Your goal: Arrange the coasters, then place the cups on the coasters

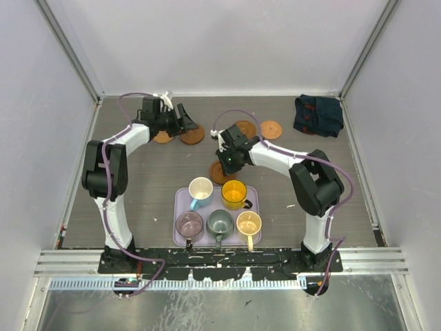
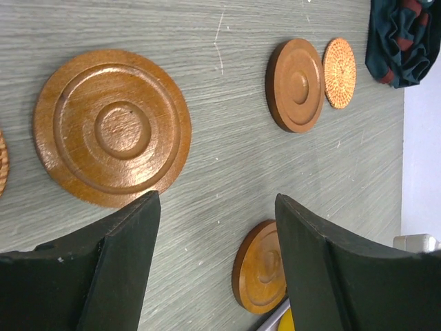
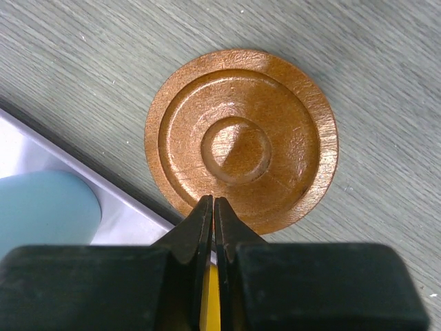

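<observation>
While the left gripper (image 2: 217, 207) hangs with black fingers spread over the grey wood-grain tabletop (image 2: 227, 155), just beside a glossy round ringed brown wooden coaster (image 2: 114, 127), the right gripper (image 3: 213, 203) is pinched together at another ringed disc (image 3: 241, 138), just beyond the smooth lavender rectangular tray (image 1: 179, 207) holding five handled cups (image 1: 234, 194).

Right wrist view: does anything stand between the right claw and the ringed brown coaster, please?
Nothing visible does: the shut right claw has its tips at the rim of the round, ringed brown wooden coaster; the lavender tray lies beside it.
</observation>
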Action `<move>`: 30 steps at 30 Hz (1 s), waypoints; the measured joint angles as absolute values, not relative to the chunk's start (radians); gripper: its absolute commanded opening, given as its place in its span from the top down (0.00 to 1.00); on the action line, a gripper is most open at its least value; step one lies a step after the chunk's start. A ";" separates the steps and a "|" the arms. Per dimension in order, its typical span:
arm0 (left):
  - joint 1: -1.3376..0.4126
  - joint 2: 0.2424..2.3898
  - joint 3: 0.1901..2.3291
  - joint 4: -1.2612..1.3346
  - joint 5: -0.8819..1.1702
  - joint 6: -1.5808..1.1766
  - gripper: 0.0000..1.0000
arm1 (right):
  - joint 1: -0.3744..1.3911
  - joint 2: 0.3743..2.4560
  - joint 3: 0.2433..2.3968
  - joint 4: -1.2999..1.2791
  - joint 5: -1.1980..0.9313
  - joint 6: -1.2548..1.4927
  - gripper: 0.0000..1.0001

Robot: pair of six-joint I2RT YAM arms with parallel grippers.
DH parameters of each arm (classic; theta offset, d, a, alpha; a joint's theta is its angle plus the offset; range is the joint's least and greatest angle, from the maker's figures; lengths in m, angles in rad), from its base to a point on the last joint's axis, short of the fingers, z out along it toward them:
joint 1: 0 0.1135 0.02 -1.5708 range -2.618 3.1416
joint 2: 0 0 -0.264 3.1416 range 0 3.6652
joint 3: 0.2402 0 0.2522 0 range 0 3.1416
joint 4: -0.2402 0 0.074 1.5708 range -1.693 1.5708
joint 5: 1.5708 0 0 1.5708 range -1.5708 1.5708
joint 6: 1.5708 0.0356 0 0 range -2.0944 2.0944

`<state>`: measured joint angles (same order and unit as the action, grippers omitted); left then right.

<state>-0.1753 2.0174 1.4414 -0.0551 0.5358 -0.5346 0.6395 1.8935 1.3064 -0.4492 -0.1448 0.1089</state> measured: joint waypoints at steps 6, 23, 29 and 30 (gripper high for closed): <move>-0.167 1.971 1.354 -0.043 0.508 -0.530 0.31 | 0.639 1.913 1.307 -0.424 -0.148 0.112 0.87; -0.126 1.726 1.057 -0.057 0.373 -0.456 0.29 | 0.635 2.154 1.591 -0.403 -0.082 0.117 0.87; -0.106 1.701 1.029 -0.057 0.357 -0.455 0.28 | 0.599 2.276 1.777 -0.413 -0.049 0.116 0.87; -0.104 1.701 1.027 -0.059 0.355 -0.455 0.28 | 0.591 2.294 1.804 -0.412 -0.044 0.116 0.87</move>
<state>-0.1043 1.7012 1.0267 -0.0586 0.3550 -0.4545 0.5915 2.2940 1.8042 -0.4122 -0.0441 0.1162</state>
